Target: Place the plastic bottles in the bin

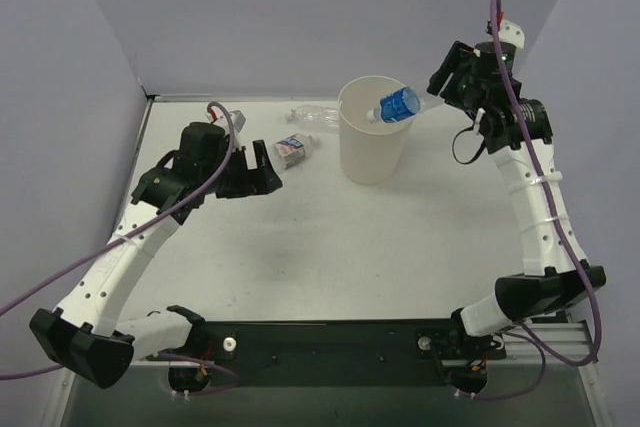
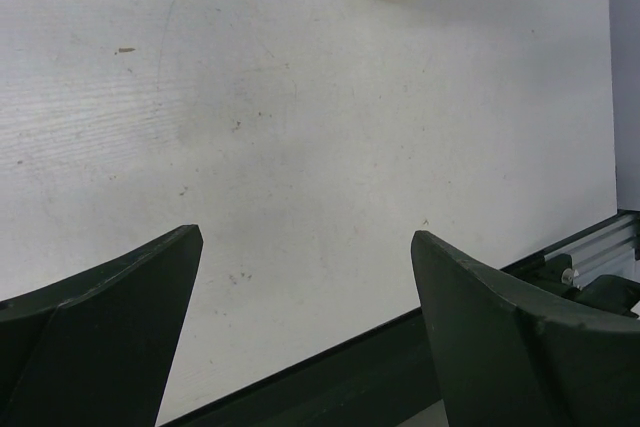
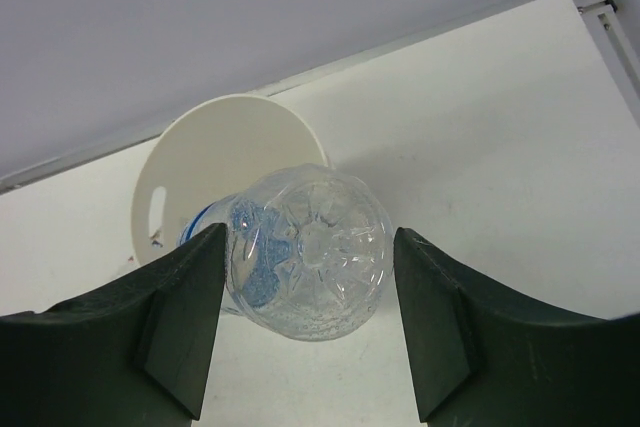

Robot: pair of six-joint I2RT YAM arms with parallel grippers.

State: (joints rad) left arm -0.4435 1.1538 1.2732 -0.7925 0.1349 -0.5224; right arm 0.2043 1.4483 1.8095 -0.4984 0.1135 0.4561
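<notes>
Midway through the drop-in step: pinching the blue-labelled bottle (image 1: 400,104) by its clear, petal-moulded base in the right pincer (image 1: 428,100), neck tilted down over the wide rim of the bin (image 1: 372,157), a smooth off-white tapered tub near the far edge of the worktop (image 1: 330,247). Calls next, by the look of it, for parting those jaws to let it slide in. Leaves the unlabelled bottle (image 1: 313,116) and the white-red-blue-labelled bottle (image 1: 293,148) lying toward the far left corner, near the left pincer (image 1: 262,169), spread wide and empty.
</notes>
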